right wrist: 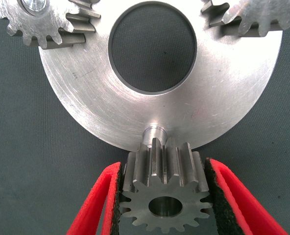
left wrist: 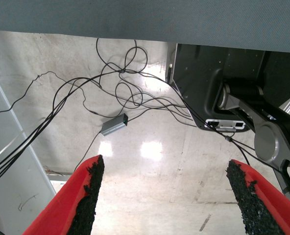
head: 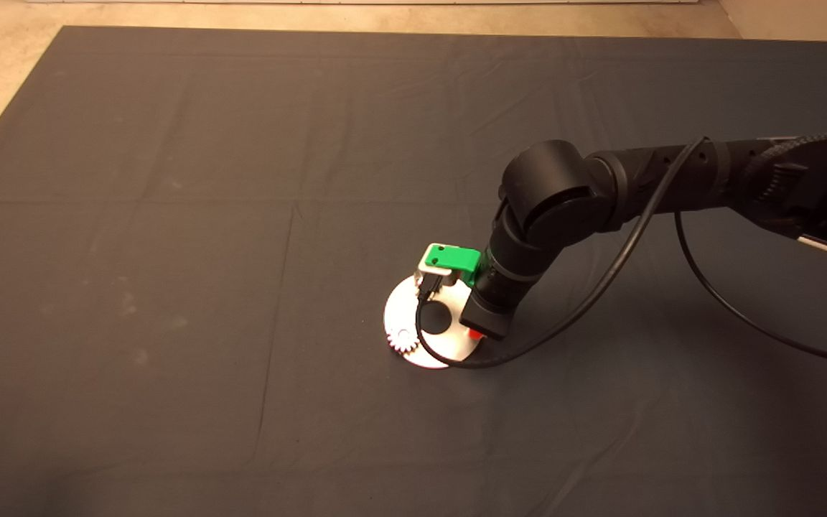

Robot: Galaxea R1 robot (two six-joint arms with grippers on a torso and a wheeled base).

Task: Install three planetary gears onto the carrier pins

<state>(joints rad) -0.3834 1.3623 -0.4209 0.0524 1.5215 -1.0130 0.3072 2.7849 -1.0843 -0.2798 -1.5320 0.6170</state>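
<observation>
Head view: right gripper (head: 465, 332) low over the carrier plate (head: 428, 355), mat centre; one fitted gear (head: 403, 341) shows at the plate's 8 o'clock.

Left wrist view: left gripper (left wrist: 162, 198) spread, empty, parked over floor cables.

Right wrist view: two planetary gears (right wrist: 35, 19) seated (partly cropped); third gear (right wrist: 165, 196), silvery and toothed, clamped between the pads just beside the last bare carrier pin (right wrist: 154, 132). One placement left, apparently.

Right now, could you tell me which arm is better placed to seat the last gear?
Right: its gripper holds the third gear beside the bare pin. The left gripper faces the floor.
</observation>
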